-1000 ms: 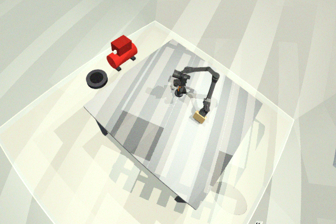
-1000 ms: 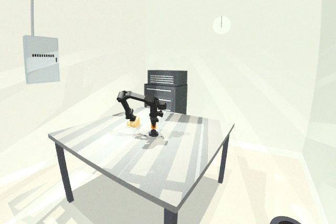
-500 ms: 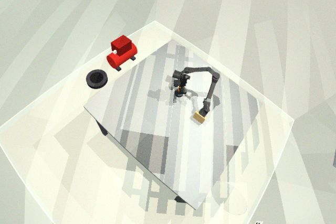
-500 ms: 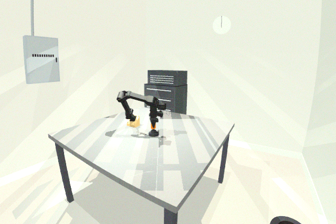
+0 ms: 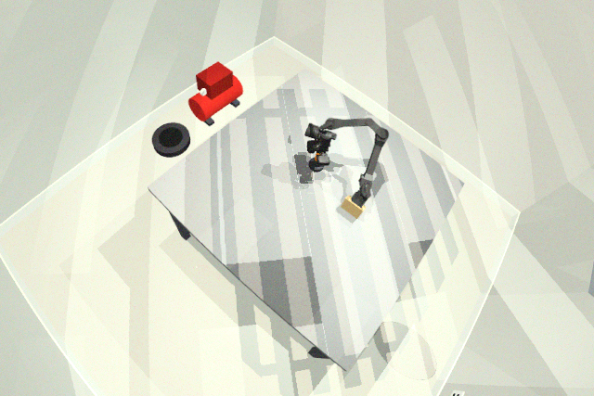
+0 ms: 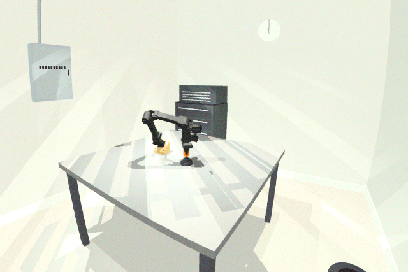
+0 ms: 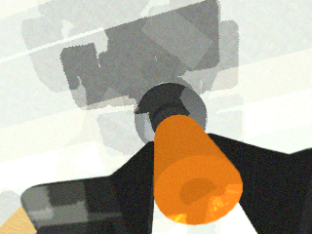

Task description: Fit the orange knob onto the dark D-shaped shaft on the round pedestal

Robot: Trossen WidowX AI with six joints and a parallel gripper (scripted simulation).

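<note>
Pale striped grey table (image 6: 230,196). Black parallel-jaw gripper (image 7: 197,161) clamped the tapered orange knob (image 7: 192,171), long axis upright, directly above the dark round pedestal (image 7: 168,99).

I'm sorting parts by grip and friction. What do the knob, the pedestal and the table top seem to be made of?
Knob: likely smooth plastic; even orange with faint bright patches near its end.
Pedestal: dark grey, matte; painted metal or hard plastic, the look leaves it open.
Table top: pale, smooth, slightly glossy slab on dark legs, perhaps laminate or coated metal.
The gripper is shut on the knob.
</note>
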